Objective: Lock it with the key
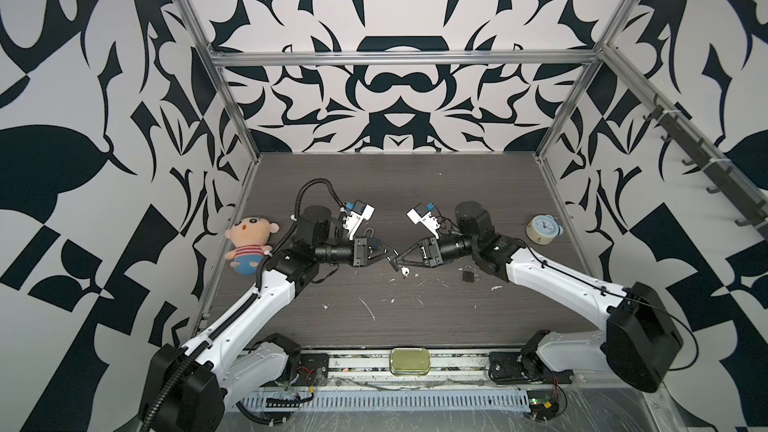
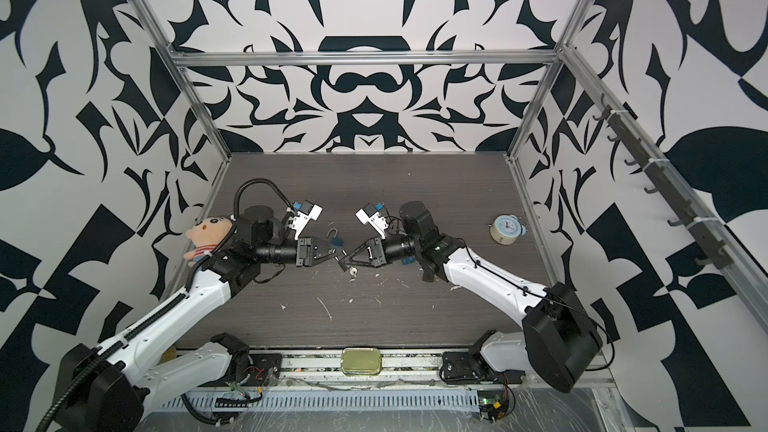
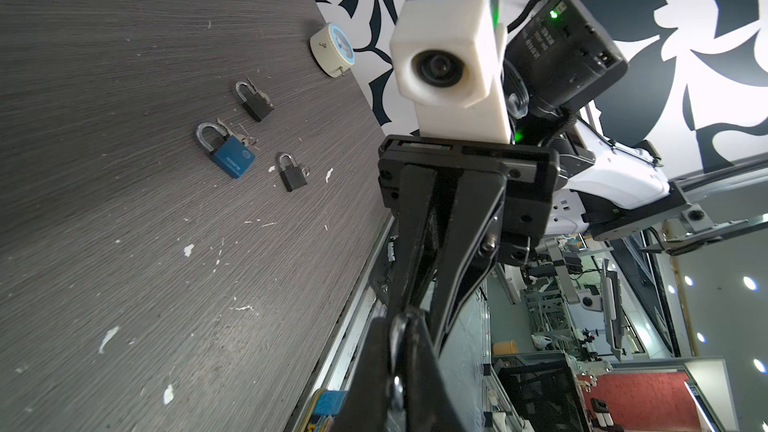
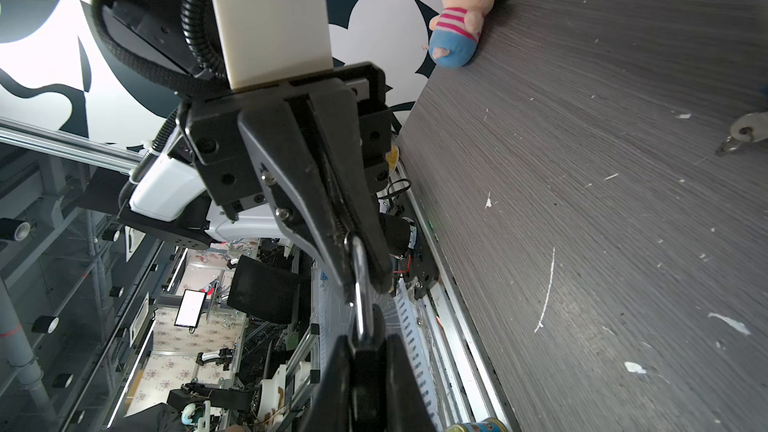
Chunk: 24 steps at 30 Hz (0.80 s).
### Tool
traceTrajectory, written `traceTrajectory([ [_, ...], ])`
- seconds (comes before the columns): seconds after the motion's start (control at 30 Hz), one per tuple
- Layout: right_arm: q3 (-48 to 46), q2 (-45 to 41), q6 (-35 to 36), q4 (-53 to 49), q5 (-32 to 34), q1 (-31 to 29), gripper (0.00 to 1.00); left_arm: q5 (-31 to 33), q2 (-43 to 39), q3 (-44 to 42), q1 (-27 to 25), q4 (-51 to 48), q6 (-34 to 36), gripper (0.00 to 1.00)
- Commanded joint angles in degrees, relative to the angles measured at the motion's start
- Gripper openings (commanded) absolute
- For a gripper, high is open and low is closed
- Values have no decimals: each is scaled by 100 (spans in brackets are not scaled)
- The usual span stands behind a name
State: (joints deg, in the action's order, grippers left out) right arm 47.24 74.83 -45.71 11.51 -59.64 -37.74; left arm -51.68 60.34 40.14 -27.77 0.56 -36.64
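Looking down in both top views, the left gripper and the right gripper are seen tip to tip over the table. A small lock is pinched between them, but it is too tiny to be made out well. The key can be seen hanging just beside it. A blue lock is half hidden behind the left gripper.

From the left wrist, only a bit of the silver loop is shown, squeezed in that gripper's closed tips. The lock's body is hidden.

From the right wrist, the silver loop is seen clamped by the left gripper. The black body is gripped by the right gripper, whose fingers are cut off by the picture's edge. The blue lock's key is partly cut off too.
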Motion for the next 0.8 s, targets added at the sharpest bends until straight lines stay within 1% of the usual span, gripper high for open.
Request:
traceTrajectory([
  [0.0,251,-468,-643,1178,-348,3,0,389,180,-239,-5,-210,212,0],
  [0.23,198,-371,-1043,1723,-321,0,0,351,257,-522,-18,231,-17,0],
  [0.47,153,-276,-1251,2042,-107,29,0,437,268,-761,-197,495,-198,0],
  [0.63,44,-161,-1751,2737,-38,81,0,553,275,-935,-341,638,-264,0],
  [0.77,-29,-121,-1931,2965,46,164,0,631,213,-1038,-413,682,-290,0],
])
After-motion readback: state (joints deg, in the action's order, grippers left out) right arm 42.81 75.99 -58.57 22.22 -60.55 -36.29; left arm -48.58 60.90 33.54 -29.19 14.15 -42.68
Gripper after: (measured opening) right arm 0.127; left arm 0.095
